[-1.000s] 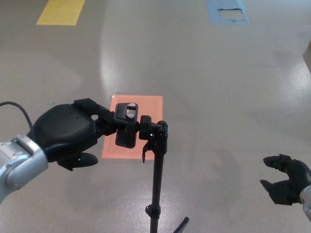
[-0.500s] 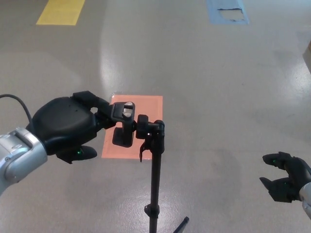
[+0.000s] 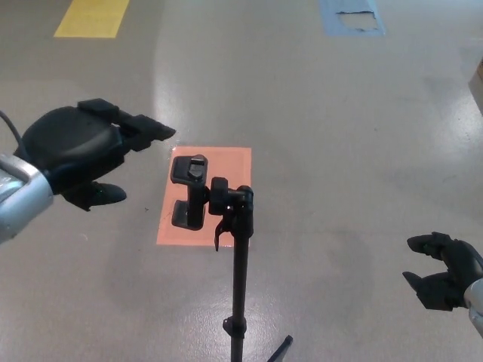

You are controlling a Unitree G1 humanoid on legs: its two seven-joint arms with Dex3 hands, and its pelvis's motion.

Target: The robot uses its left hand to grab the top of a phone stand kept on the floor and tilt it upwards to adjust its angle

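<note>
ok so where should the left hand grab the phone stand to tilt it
Probably the clamp head at the top of the phone stand, approached from the robot's left, where the open left hand hovers. The clamp juts out to that side of the ball joint, so its upper jaw gives leverage; the thin pole offers none.

Light is even and fairly bright, falling from overhead. On the grey floor [image 3: 339, 151] a pale sheen of glare runs as a soft vertical band just left of the orange floor patch [image 3: 226, 162], reaching up toward the top edge. Shadows are faint: a dim, blurred smudge spreads over the floor around and right of the phone stand [image 3: 234, 226]. The stand is sharp, with 1 small highlight at its joint. The black left hand [image 3: 83, 147] reads nearly featureless, its surface detail lost in darkness.
</note>
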